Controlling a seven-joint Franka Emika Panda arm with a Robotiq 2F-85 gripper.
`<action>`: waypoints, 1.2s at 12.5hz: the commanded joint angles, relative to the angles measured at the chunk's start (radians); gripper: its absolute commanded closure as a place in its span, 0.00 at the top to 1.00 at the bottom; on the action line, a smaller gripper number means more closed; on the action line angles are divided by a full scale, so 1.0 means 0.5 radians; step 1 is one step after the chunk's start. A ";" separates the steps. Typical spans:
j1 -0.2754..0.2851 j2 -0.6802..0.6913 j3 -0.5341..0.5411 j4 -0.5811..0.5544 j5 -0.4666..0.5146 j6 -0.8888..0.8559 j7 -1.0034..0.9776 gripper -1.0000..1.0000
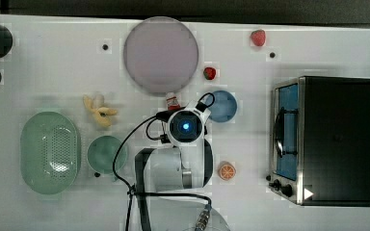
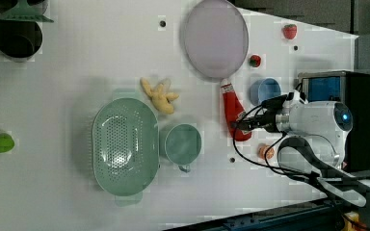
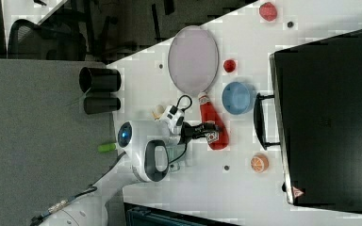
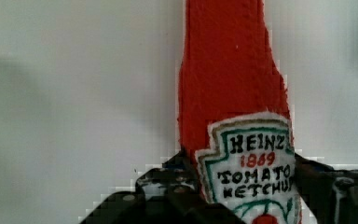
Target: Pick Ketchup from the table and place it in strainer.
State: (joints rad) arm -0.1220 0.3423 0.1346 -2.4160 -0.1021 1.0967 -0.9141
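Red Ketchup w/ white label; pale green dotted strainer.

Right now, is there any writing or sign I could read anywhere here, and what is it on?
"HEINZ", "1869", "TOMATO KETCHUP": on the white label of the Ketchup, last letter cut off at the label's edge.
A white triangular mark on the black oven's front corner: too small to read.
Nothing else carries legible text.

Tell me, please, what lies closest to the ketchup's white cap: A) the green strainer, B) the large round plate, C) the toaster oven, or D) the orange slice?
B: in the left view the ketchup lies with its capped end right at the rim of the plate, while the strainer, orange slice and oven sit well away from that end.
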 commanded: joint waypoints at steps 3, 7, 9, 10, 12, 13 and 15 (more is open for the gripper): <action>0.004 -0.456 0.033 0.116 0.028 -0.475 0.014 0.63; 0.044 -0.770 0.176 0.322 0.041 -1.028 0.095 0.63; 0.077 -0.841 0.295 0.420 0.075 -1.167 0.280 0.63; 0.093 -0.858 0.360 0.458 0.124 -1.224 0.392 0.63; 0.126 -0.855 0.505 0.499 0.234 -1.268 0.678 0.63; 0.145 -0.844 0.589 0.506 0.278 -1.260 0.832 0.63; 0.177 -0.800 0.753 0.512 0.293 -1.225 1.091 0.63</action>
State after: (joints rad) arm -0.0738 -0.0865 0.4824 -2.1387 0.0354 0.4919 -0.5244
